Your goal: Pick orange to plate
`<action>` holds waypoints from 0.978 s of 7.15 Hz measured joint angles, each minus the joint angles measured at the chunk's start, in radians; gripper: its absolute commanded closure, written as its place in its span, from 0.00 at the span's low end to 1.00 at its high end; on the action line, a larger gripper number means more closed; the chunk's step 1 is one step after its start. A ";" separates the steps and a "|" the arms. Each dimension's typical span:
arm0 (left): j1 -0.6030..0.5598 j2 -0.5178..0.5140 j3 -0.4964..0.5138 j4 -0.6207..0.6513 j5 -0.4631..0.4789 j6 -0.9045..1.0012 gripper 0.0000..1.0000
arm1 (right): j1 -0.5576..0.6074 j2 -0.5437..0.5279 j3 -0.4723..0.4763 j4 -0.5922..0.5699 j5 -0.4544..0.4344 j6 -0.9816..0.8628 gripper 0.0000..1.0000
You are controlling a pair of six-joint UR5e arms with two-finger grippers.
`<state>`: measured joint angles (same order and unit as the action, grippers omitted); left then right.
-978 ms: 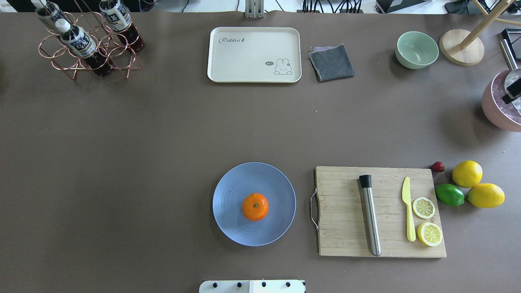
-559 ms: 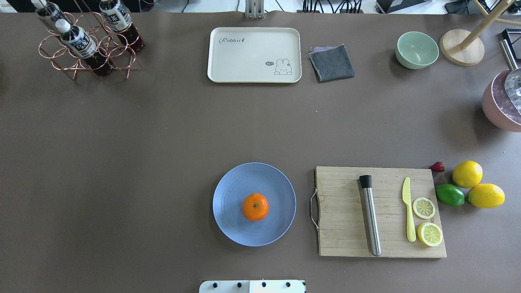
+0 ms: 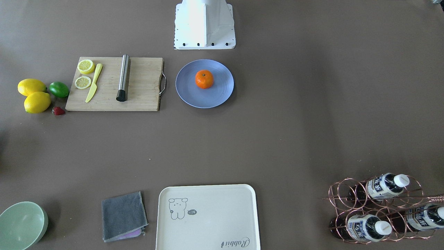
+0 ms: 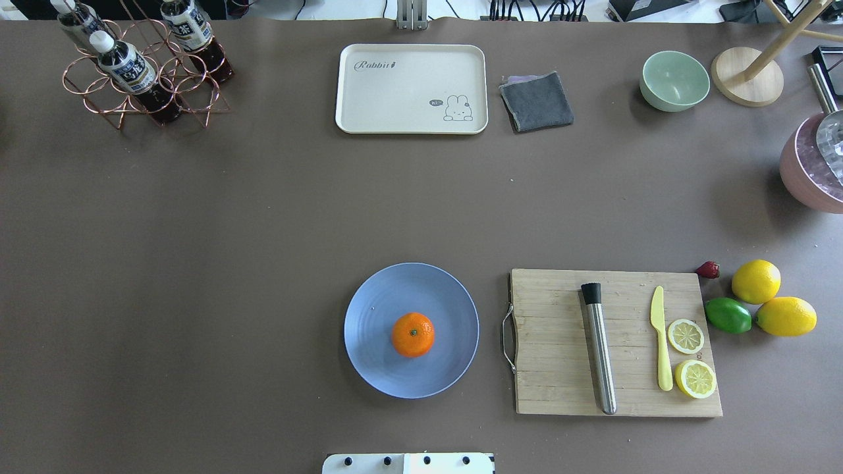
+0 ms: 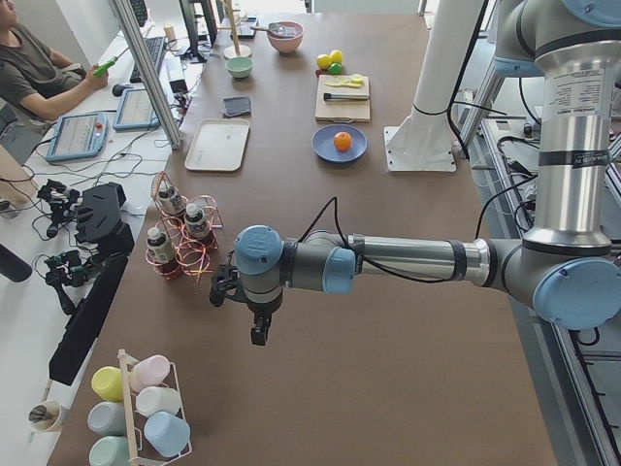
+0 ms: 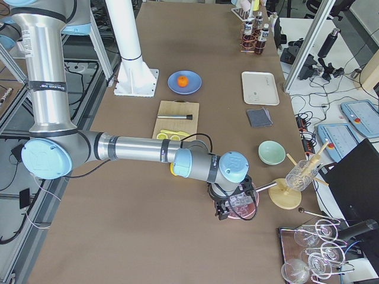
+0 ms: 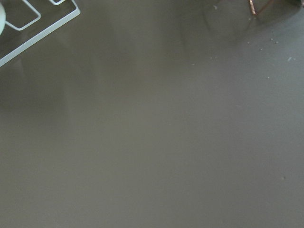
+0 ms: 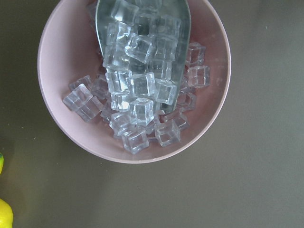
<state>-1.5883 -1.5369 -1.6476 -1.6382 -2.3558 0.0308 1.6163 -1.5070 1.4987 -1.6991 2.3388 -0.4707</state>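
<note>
The orange rests on the blue plate, slightly toward the robot's side of its middle; both also show in the front view, orange on plate. No gripper touches them. My left gripper hangs over bare table far out on the left, past the bottle rack, seen only in the left side view. My right gripper hovers over a pink bowl far out on the right, seen only in the right side view. Whether either is open or shut I cannot tell. Neither wrist view shows fingers.
Right of the plate lies a wooden cutting board with a steel muddler, a yellow knife and lemon slices. Lemons and a lime sit beyond it. The pink bowl holds ice cubes and a scoop. A cream tray, grey cloth, green bowl and bottle rack line the far edge.
A dark part of the right gripper that showed over the pink bowl at the overhead view's right edge has left that view. The orange and plate have not moved.
</note>
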 measured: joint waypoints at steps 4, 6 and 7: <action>-0.008 0.006 -0.013 0.005 0.048 -0.021 0.02 | -0.002 0.006 0.007 0.001 -0.005 0.003 0.00; -0.010 0.001 -0.015 0.075 0.044 -0.024 0.02 | -0.006 0.008 0.006 0.001 -0.007 0.006 0.00; -0.010 0.003 -0.016 0.094 0.043 -0.024 0.02 | -0.006 0.008 0.006 0.001 -0.007 0.007 0.00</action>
<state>-1.5981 -1.5342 -1.6638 -1.5446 -2.3129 0.0068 1.6099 -1.4985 1.5049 -1.6981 2.3318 -0.4641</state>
